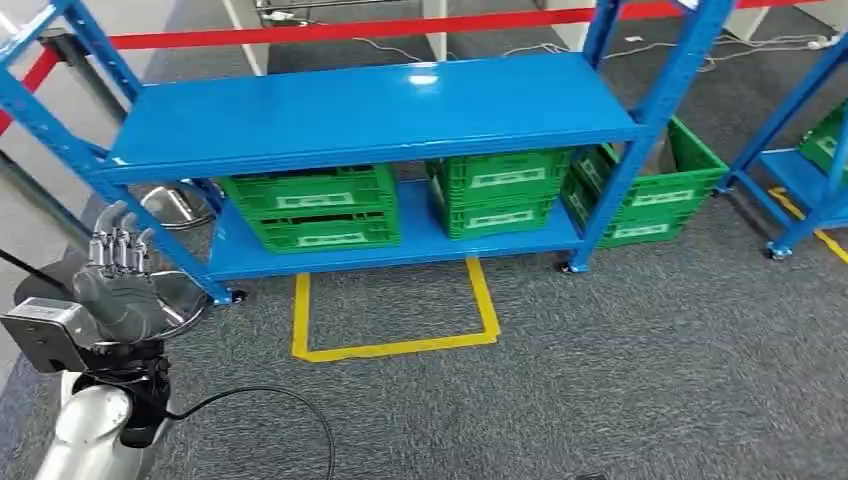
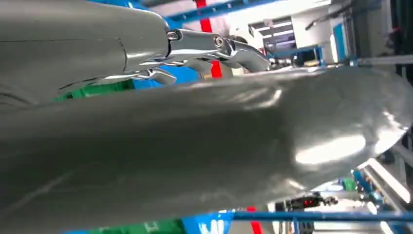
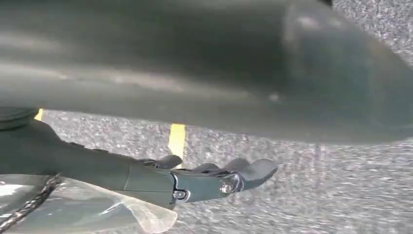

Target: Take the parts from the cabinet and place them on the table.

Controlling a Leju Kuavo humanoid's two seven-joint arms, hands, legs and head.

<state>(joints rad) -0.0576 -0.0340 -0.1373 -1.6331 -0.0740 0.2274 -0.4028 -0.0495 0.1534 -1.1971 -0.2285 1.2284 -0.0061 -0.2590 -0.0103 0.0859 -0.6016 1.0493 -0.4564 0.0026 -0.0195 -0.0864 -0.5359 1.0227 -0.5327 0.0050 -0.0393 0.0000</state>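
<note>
Start at your left hand (image 1: 118,270), low at the left of the head view: its fingers (image 1: 120,245) stand upright, slightly apart, holding nothing. In the right wrist view your right hand (image 3: 146,178) hangs over grey carpet, fingers (image 3: 243,171) stretched out loosely with nothing between them; the clear plastic under the wrist is a cover wrapped around the arm, and it is not gripped. The parts presumably sit in the green slatted plastic crates (image 1: 312,205) on the bottom shelf of the blue metal shelving rack (image 1: 380,110), centre frame, above a yellow floor marking (image 1: 395,345). Judging by this, nothing is fetched yet; reaching, grasping and carrying all remain.
</note>
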